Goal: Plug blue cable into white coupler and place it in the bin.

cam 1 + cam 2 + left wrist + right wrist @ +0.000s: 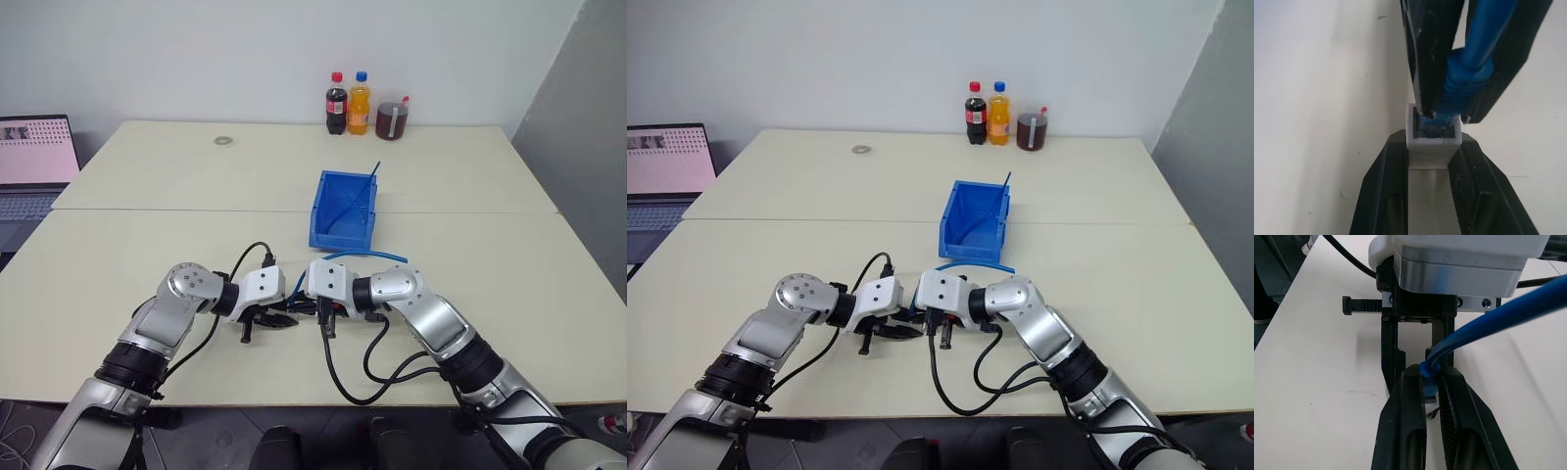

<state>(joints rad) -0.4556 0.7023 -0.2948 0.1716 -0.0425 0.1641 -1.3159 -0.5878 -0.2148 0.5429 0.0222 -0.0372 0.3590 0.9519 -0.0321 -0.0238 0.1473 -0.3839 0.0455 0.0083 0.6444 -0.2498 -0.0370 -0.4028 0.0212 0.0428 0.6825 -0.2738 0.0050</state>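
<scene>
Misalignment was the risk: my left hand (1432, 156) clamped the white coupler (1433, 137), my right hand (1431, 387) pinched the blue cable (1498, 320) plug at its socket mouth; any tilt could jam it, well short of the bin (345, 211)

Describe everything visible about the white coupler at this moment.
The white coupler is a tiny boxy block of matte white plastic with a dark square socket in its end face. The left tool pinches it between its two black fingers, one on each side. The blue cable, held by the right tool, has its plug tip sitting in the socket mouth; whether it is fully seated cannot be told. The block is held above the pale table, in front of the bin.
</scene>
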